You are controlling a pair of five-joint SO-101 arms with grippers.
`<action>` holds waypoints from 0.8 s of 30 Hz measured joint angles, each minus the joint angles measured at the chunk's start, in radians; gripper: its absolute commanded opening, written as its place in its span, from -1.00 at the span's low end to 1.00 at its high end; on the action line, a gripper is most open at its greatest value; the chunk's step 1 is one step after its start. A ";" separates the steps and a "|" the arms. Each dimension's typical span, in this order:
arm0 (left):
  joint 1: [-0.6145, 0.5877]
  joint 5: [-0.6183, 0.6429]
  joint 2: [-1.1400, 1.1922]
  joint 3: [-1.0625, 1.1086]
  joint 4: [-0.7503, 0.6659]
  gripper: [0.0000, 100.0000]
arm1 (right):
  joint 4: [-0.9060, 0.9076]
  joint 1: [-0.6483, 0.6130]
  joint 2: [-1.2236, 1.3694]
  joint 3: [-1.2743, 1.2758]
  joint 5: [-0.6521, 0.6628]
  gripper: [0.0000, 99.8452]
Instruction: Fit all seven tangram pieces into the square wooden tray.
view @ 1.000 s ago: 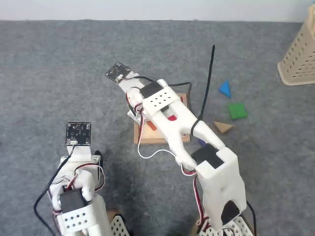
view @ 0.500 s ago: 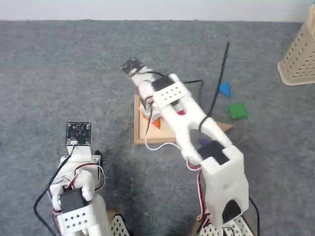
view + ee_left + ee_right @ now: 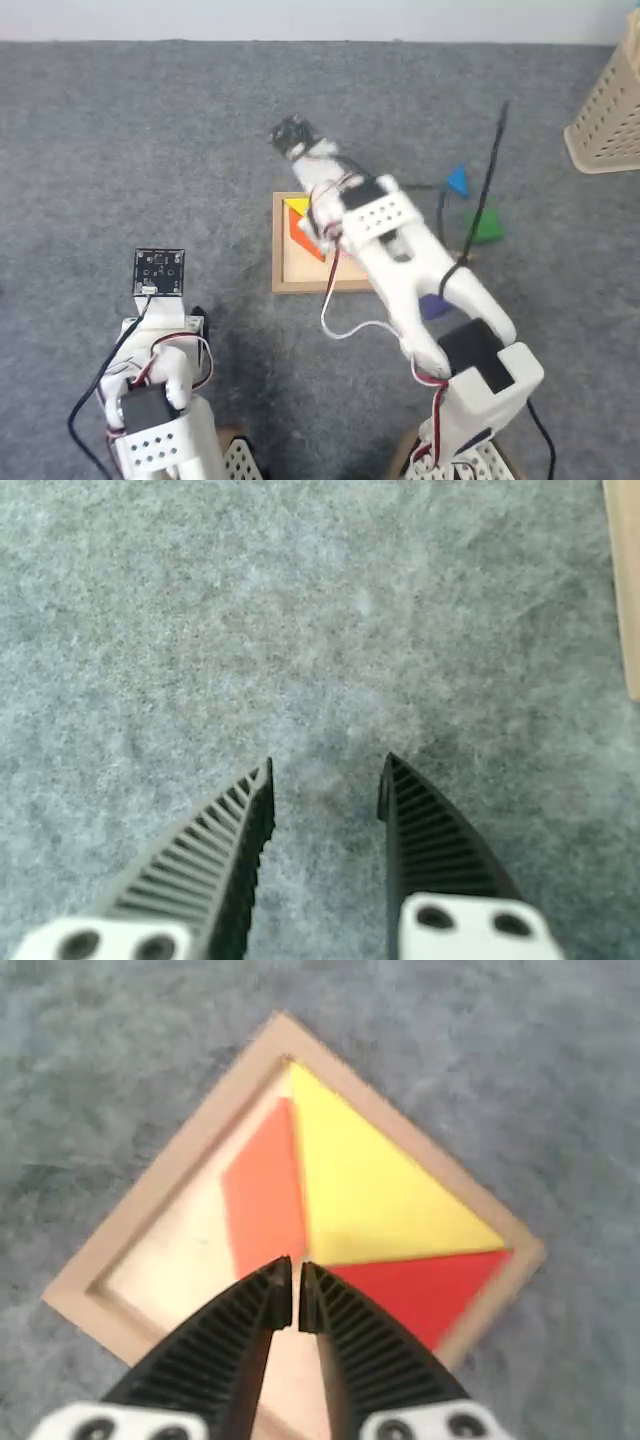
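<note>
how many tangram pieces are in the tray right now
3: yellow triangle, orange parallelogram against it, red triangle bordering the yellow. The right end effector covers part of the tray, so another could be hidden.

White arms (image 3: 420, 270), black servos (image 3: 478, 347), ridged black end effector fingers (image 3: 215, 865).

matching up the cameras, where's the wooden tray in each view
High view: wooden tray near the picture's centre, on the grey carpet.
Left wrist view: a sliver of its rim at the picture's edge.
Right wrist view: tray in the middle, seen corner-on.
Shared landmark: yellow piece in one tray corner.
</note>
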 measured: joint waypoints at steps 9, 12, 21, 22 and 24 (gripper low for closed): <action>0.002 0.000 0.000 0.000 0.000 -0.66 | -0.147 -0.011 0.095 0.025 0.000 -0.99; 0.002 0.000 0.000 0.000 0.000 -0.66 | -0.124 -0.017 0.132 -0.008 0.000 -0.99; 0.002 0.000 0.000 0.000 0.000 -0.66 | 0.086 -0.020 0.170 -0.109 0.115 -0.99; 0.002 0.000 0.000 0.000 0.000 -0.66 | 0.098 -0.020 0.169 -0.109 0.121 -0.99; 0.002 0.000 0.000 0.000 0.000 -0.66 | 0.112 -0.020 0.169 -0.109 0.140 -0.99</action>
